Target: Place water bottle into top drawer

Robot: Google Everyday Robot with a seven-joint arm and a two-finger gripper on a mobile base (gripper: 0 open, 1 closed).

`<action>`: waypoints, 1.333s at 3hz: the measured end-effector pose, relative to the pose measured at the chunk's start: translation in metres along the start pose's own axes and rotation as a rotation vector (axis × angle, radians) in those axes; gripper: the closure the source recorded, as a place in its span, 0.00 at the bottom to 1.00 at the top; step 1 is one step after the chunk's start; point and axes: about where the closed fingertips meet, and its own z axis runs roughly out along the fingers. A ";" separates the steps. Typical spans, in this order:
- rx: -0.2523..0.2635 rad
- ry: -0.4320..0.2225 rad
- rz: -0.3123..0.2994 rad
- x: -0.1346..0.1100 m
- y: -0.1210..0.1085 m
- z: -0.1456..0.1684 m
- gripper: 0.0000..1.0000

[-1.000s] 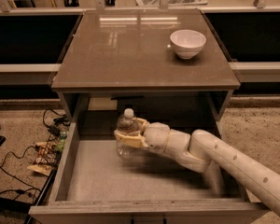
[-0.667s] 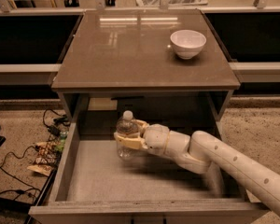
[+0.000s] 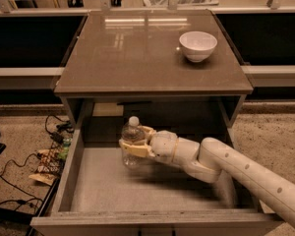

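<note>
The water bottle [image 3: 133, 142] is a small clear plastic bottle with a white cap, standing upright inside the open top drawer [image 3: 101, 186] near its back. My gripper [image 3: 133, 144] comes in from the right on a white arm and its cream fingers [image 3: 132, 150] wrap the bottle's body. The bottle's base is at or just above the grey drawer bottom; I cannot tell if it touches.
A white bowl [image 3: 198, 45] stands on the brown cabinet top [image 3: 137, 53] at the back right. Cables and small clutter [image 3: 51, 154] lie on the floor left of the drawer. The drawer's thick side walls [image 3: 69, 173] flank the bottle.
</note>
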 end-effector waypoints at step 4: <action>-0.010 -0.002 -0.001 -0.002 0.003 0.005 0.00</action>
